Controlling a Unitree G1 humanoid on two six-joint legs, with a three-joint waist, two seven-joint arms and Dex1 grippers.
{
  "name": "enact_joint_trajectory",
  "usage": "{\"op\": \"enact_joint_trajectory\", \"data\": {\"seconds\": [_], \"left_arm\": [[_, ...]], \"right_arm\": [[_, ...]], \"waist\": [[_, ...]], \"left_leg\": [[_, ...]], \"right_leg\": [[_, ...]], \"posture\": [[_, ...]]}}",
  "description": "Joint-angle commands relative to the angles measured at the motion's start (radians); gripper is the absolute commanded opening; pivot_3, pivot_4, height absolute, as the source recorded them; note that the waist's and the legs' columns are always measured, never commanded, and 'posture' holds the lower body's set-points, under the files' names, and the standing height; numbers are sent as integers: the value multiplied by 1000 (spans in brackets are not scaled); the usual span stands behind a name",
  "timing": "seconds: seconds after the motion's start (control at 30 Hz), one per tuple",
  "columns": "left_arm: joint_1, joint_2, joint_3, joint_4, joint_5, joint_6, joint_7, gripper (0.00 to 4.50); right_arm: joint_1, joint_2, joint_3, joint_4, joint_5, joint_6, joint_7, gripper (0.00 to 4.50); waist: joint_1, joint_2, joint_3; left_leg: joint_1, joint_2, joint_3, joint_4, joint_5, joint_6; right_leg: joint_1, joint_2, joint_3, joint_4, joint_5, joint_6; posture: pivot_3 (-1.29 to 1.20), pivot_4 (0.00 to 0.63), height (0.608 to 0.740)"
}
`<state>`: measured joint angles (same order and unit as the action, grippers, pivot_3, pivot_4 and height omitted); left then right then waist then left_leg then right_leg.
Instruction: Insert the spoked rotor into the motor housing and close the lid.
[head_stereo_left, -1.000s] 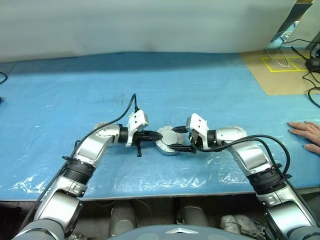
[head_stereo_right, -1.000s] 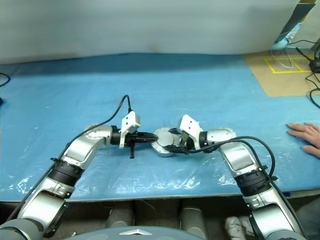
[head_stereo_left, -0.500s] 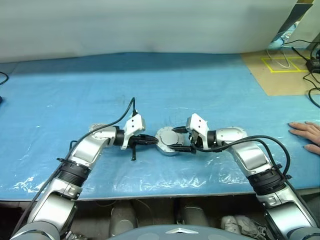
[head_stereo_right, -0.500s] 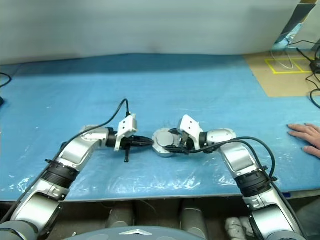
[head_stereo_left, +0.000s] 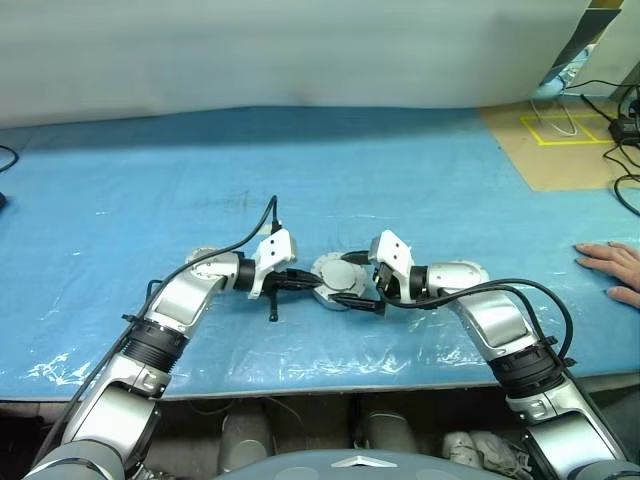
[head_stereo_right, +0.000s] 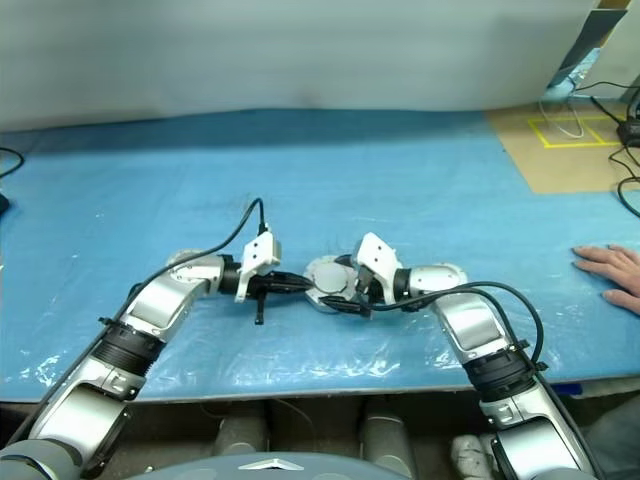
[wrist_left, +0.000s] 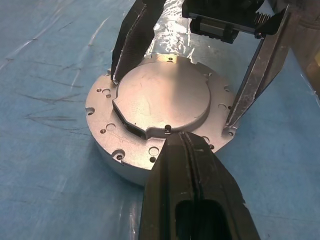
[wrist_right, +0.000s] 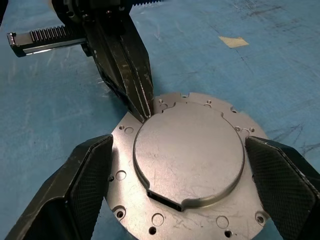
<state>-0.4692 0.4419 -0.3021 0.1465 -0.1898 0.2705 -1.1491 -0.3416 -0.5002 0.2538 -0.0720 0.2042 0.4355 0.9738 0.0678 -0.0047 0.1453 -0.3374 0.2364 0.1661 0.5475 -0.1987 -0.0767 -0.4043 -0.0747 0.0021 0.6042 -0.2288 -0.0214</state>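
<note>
Motor housing (head_stereo_left: 337, 284) on the blue tabletop (head_stereo_left: 400, 180), with the lid (wrist_right: 189, 153) already lying plain grey face up on it; the two arms meet over it from either side. The left pincer (wrist_left: 176, 137) has its fingers pressed together, their joined tip resting at the lid's edge on the housing flange. The right pincer (wrist_right: 180, 185) stands wide apart, one finger at each side of the housing and close to its rim; whether the pads actually touch the metal cannot be told from these views. The lid appears level, its notch visible at the rim, but whether it is fully seated in the recess is uncertain. The step in hand is judged to be closing the lid. To do it well, the right fingers should bracket the housing evenly so it cannot slide on the glossy covering, while the left tip presses straight down near the lid's edge, not sideways, lest the disc tilt or pop up opposite. A person's hand (head_stereo_left: 612, 268) rests on the tabletop well apart to the right.
</note>
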Motion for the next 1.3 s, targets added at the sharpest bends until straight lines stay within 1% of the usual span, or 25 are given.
{"op": "enact_joint_trajectory", "data": {"seconds": [0.03,0.17,0.3,0.33,0.47,0.57,0.63,0.7,0.77,0.97,1.07,1.17,1.3], "left_arm": [[0,9,-16,-1,20,25,4,0],[6,12,-18,-19,19,36,3,0],[15,19,-20,-37,19,44,3,0],[16,21,-20,-41,19,45,3,0],[18,26,-22,-44,19,43,1,0],[19,30,-21,-41,19,38,-3,0],[19,32,-20,-36,19,35,-5,0],[21,35,-20,-35,19,33,-7,0],[27,43,-18,-41,14,35,-16,0],[36,70,-10,-30,14,19,-32,0],[35,72,-10,-17,15,7,-32,0],[36,67,-13,19,23,-24,-34,0],[39,62,-13,66,32,-70,-39,0]], "right_arm": [[8,11,-51,-15,48,54,-27,4481],[30,-10,-115,-68,90,58,-31,4481],[58,-11,-236,-89,206,162,-55,4481],[56,2,-286,-78,260,224,-78,4481],[19,116,-571,35,549,535,-261,4481],[26,172,-700,97,684,732,-379,4481],[62,196,-739,111,742,820,-416,4481],[109,225,-754,104,773,876,-453,4481],[156,243,-733,71,791,910,-469,4481],[220,245,-611,-25,797,900,-449,4481],[218,243,-565,-34,786,877,-440,4481],[183,255,-521,-17,754,821,-443,4481],[140,275,-506,31,729,755,-451,4481]], "waist": [[0,1,0],[4,1,1],[2,1,1],[2,1,1],[2,1,1],[3,2,1],[3,3,2],[3,4,2],[4,4,1],[3,4,1],[3,4,1],[3,4,1],[3,5,1]], "left_leg": [[-1,0,0,0,0,0],[-6,0,0,0,0,0],[-12,-1,0,0,0,0],[-12,-1,0,0,0,0],[-12,-1,0,0,0,0],[-11,-1,0,0,0,0],[-11,-1,0,0,0,-1],[-11,-1,0,-1,1,-1],[-12,-1,0,-2,0,-1],[-11,-1,0,-2,0,-1],[-11,-1,0,-2,0,-1],[-11,-1,0,-2,0,-1],[-11,-2,0,-2,0,-1]], "right_leg": [[-1,0,0,0,0,0],[-6,0,-1,-1,0,0],[-14,0,-1,0,0,1],[-14,0,-1,0,0,1],[-14,0,0,0,0,0],[-14,0,0,0,0,0],[-14,0,0,0,0,0],[-14,0,-1,1,0,0],[-14,0,-1,1,0,0],[-13,0,-1,0,0,0],[-13,0,0,0,0,0],[-12,-1,0,0,0,0],[-13,-1,-1,0,0,0]], "posture": [[0,150,740],[0,150,740],[0,150,740],[0,150,740],[0,150,740],[0,150,740],[0,150,740],[0,150,740],[0,150,740],[0,150,740],[0,150,740],[0,150,740],[0,150,740]]}}
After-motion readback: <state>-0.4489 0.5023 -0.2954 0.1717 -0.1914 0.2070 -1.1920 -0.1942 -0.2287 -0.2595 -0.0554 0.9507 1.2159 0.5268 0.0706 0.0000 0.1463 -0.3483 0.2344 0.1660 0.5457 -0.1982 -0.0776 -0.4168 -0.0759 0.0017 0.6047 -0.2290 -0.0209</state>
